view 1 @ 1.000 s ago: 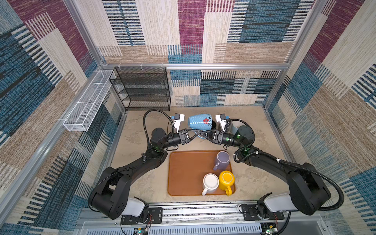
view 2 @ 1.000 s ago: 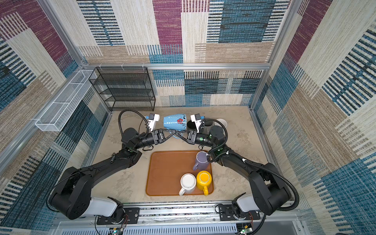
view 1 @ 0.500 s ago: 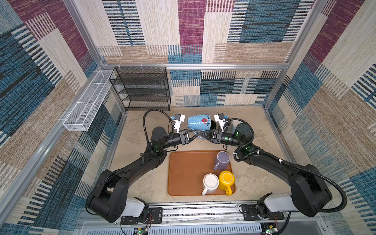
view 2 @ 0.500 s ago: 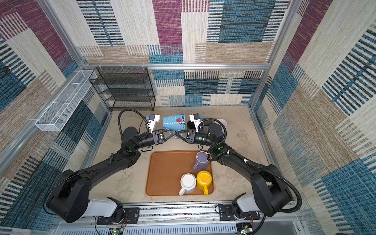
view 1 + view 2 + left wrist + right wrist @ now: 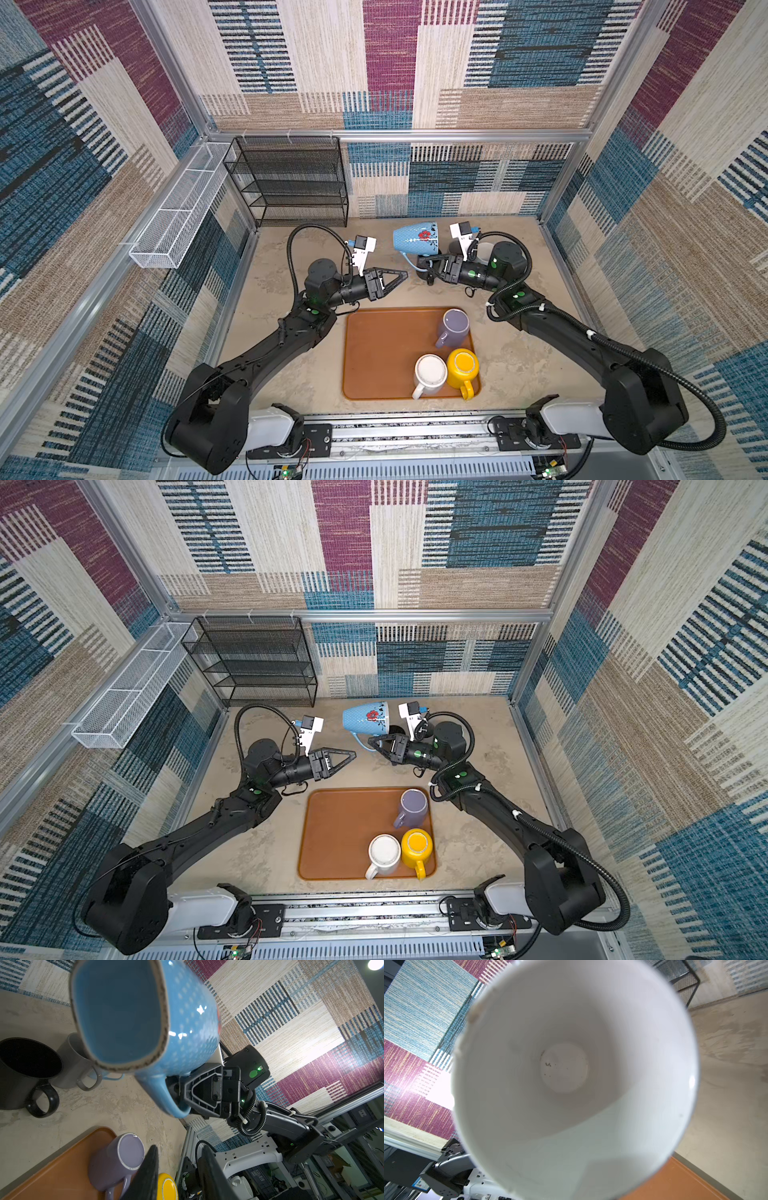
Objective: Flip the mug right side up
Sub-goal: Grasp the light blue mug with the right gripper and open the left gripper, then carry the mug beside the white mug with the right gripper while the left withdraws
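Observation:
The mug point(image 5: 415, 241) is blue with a red flower and hangs on its side above the table in both top views point(image 5: 365, 723). Its base points left and its mouth points right. My right gripper point(image 5: 420, 262) is shut on the mug's handle point(image 5: 164, 1095), as the left wrist view shows. In the right wrist view the mug's white inside point(image 5: 564, 1068) fills the picture and hides the fingers. My left gripper point(image 5: 404, 275) is open and holds nothing. It stands just left of and below the mug, apart from it, and its fingers point(image 5: 149, 1167) show a clear gap.
A brown tray point(image 5: 374, 353) at the front holds a purple mug point(image 5: 453, 328), a white mug point(image 5: 430, 372) and a yellow mug point(image 5: 462, 365). A black mug point(image 5: 27, 1070) and a grey mug point(image 5: 70, 1064) stand behind the held mug. At the back left are a black wire rack point(image 5: 291, 183) and a white wire basket point(image 5: 178, 212).
My left gripper has opened and now stands clear of the mug. The right gripper has kept its hold on the handle and carried the mug slightly up and back.

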You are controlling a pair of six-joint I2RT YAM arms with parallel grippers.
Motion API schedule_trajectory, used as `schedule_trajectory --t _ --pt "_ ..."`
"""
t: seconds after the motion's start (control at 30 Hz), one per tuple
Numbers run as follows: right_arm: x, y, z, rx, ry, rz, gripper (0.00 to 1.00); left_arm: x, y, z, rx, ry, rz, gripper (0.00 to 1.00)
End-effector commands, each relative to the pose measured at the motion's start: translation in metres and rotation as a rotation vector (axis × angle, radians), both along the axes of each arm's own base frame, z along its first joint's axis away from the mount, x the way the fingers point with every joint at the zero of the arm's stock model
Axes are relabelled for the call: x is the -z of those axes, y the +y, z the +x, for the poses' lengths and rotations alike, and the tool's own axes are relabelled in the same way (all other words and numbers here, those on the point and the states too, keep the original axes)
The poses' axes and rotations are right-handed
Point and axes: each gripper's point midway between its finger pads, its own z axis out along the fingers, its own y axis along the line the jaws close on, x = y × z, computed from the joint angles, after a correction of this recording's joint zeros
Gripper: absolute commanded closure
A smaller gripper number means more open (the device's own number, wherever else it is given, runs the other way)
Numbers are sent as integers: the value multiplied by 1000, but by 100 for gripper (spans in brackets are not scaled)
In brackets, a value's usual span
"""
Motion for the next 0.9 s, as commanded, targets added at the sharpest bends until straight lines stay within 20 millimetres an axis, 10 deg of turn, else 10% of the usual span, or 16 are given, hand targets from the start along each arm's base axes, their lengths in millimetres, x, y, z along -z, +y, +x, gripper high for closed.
schedule_trajectory --t 0.0,0.87 --pt "-12 -13 9 53 -72 -44 100 4 2 2 -20 -4 32 68" --pt "25 -222 123 606 137 -607 100 18 53 8 -271 -4 498 69"
